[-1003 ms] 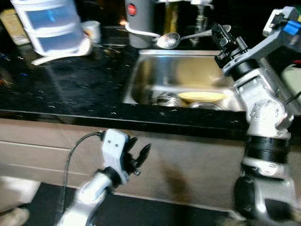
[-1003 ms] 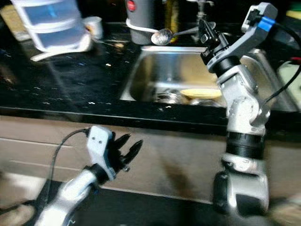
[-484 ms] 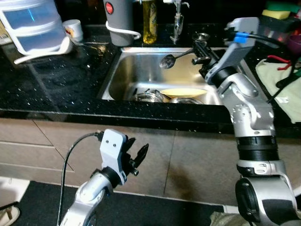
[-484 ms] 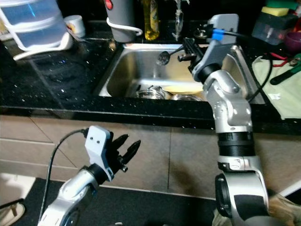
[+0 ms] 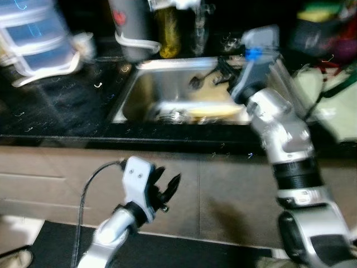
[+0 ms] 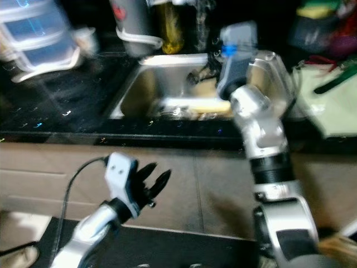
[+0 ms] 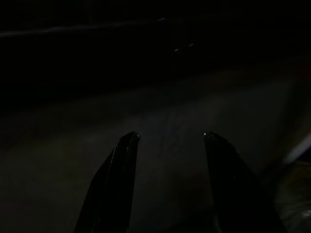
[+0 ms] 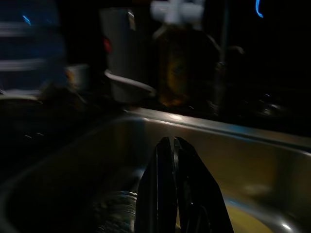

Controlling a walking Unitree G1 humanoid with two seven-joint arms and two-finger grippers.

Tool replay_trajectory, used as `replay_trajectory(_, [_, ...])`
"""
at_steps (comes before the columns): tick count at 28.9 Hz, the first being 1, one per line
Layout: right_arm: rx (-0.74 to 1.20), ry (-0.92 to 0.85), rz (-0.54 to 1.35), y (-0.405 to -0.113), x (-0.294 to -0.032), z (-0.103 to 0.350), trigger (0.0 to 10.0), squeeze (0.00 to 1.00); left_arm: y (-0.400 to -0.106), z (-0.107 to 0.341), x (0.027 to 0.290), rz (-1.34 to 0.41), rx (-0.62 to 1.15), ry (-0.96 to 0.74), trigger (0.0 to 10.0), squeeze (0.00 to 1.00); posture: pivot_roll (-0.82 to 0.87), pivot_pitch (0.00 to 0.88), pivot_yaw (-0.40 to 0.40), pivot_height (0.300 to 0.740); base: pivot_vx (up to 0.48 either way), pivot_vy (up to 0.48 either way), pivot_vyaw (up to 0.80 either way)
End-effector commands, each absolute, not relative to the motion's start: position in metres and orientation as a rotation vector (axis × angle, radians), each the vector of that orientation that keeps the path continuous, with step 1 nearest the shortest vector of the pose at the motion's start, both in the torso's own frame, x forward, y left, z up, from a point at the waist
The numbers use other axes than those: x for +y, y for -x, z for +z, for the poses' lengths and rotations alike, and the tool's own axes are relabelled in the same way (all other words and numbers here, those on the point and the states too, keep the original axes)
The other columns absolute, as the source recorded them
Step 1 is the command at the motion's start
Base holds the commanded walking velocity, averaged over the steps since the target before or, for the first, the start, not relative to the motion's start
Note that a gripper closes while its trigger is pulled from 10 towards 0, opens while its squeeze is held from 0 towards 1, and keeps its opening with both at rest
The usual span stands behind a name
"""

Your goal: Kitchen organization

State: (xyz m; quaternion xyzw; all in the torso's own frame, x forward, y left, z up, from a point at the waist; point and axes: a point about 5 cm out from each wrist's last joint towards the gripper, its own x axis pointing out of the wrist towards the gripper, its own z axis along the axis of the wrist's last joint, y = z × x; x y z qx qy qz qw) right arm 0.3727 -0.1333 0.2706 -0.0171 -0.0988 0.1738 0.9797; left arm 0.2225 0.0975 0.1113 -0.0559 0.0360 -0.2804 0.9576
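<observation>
The right gripper (image 5: 222, 75), its fingers pinched together on the handle, is bringing the spoon (image 5: 196, 82) from the counter's back edge down into the sink (image 5: 129, 95); a drop-off is probably nearing; the left gripper (image 5: 167, 187) is hanging idle, fingers apart.

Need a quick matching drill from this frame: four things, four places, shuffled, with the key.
Things:
1. spoon
2. yellow plate
3. plastic drawers
4. left gripper

Places:
A. low, in front of the cabinet, under the counter edge
B. lying in the bottom of the sink
C. held over the sink by the right gripper
D. on the black counter, at the robot's far left

Pairs: 1-C, 2-B, 3-D, 4-A
</observation>
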Motion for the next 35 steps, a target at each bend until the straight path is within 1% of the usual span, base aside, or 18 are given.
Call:
replay_trajectory(1, [-0.216, 0.036, 0.345, -0.373, -0.133, 0.275, 10.0, 0.0, -0.225, 0.113, 0.101, -0.547, 0.058, 0.109, 10.0, 0.0, 0.04, 0.005, -0.024, 0.732, 0.0, 0.0, 0.0])
replay_trajectory(24, [-0.208, 0.05, 0.356, -0.376, -0.129, 0.274, 10.0, 0.0, -0.226, 0.112, 0.1, -0.545, 0.065, 0.109, 10.0, 0.0, 0.04, 0.0, -0.029, 0.732, 0.0, 0.0, 0.0])
replay_trajectory(28, [-0.166, 0.098, 0.34, -0.379, -0.123, 0.267, 10.0, 0.0, -0.226, 0.112, 0.1, -0.544, 0.064, 0.107, 10.0, 0.0, 0.04, 0.0, -0.03, 0.732, 0.0, 0.0, 0.0])
replay_trajectory(31, [-0.096, 0.145, 0.309, -0.384, -0.115, 0.253, 10.0, 0.0, -0.227, 0.112, 0.101, -0.532, 0.058, 0.101, 10.0, 0.0, 0.04, 0.0, -0.033, 0.732, 0.0, 0.0, 0.0])
replay_trajectory(35, [-0.002, 0.223, 0.249, -0.391, -0.107, 0.234, 10.0, 0.0, -0.23, 0.114, 0.105, -0.472, 0.045, 0.083, 10.0, 0.0, 0.05, 0.002, -0.039, 0.732, 0.0, 0.0, 0.0])
